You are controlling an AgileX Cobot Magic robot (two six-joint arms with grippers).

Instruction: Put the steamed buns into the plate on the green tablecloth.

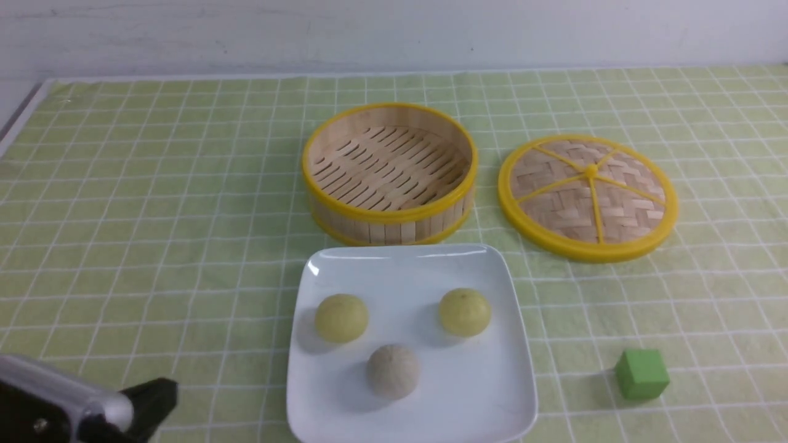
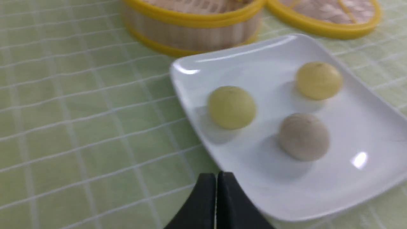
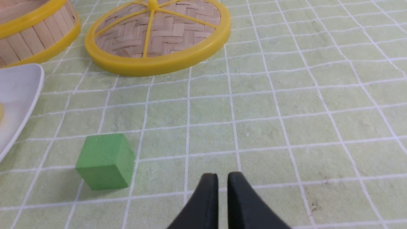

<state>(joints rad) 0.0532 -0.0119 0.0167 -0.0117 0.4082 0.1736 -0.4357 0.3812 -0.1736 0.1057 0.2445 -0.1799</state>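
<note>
Nearest the robot, the left claw (image 2: 216, 190) hangs low over the green tablecloth (image 1: 154, 234) with its two black tips pressed together and nothing between them, just off the plate's near left corner. The right claw (image 3: 222, 194) shows only in its own wrist view, holding nothing, with a thin slit between its tips; whether it is parting or merely not quite shut is hard to say. It sits over bare cloth with the green cube (image 1: 641, 373) between it and the plate. The plate (image 1: 505, 394) lies on the desk ahead and to the right of the left claw, so the left arm is the nearer one. All three buns already rest on it, apart from one another: a greyish bun (image 1: 393, 370) closest, two yellow buns (image 1: 341, 317) behind it. Beyond stand the empty steamer basket (image 1: 389, 172) and its lid (image 1: 588, 195), so the job looks done.
</note>
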